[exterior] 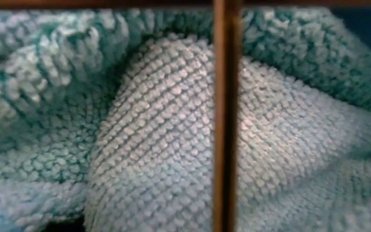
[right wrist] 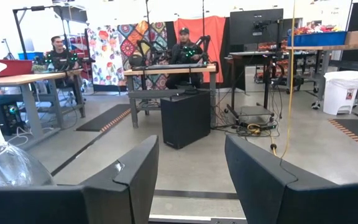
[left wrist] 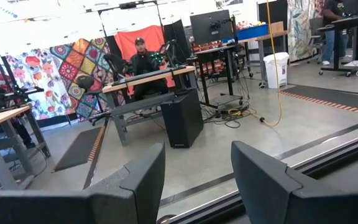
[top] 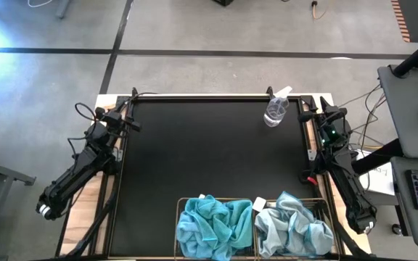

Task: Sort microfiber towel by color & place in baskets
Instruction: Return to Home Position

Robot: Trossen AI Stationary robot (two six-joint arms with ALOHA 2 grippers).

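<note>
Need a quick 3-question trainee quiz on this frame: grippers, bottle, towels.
1. True or false: the left gripper and the right gripper are both open and empty.
2. The spray bottle stands: A) inside a basket; B) on the table, at the far corner by the right arm; C) beside the left arm.
3. Which basket holds the pale towels?

Key: 1 true. 2 B. 3 the right basket.
</note>
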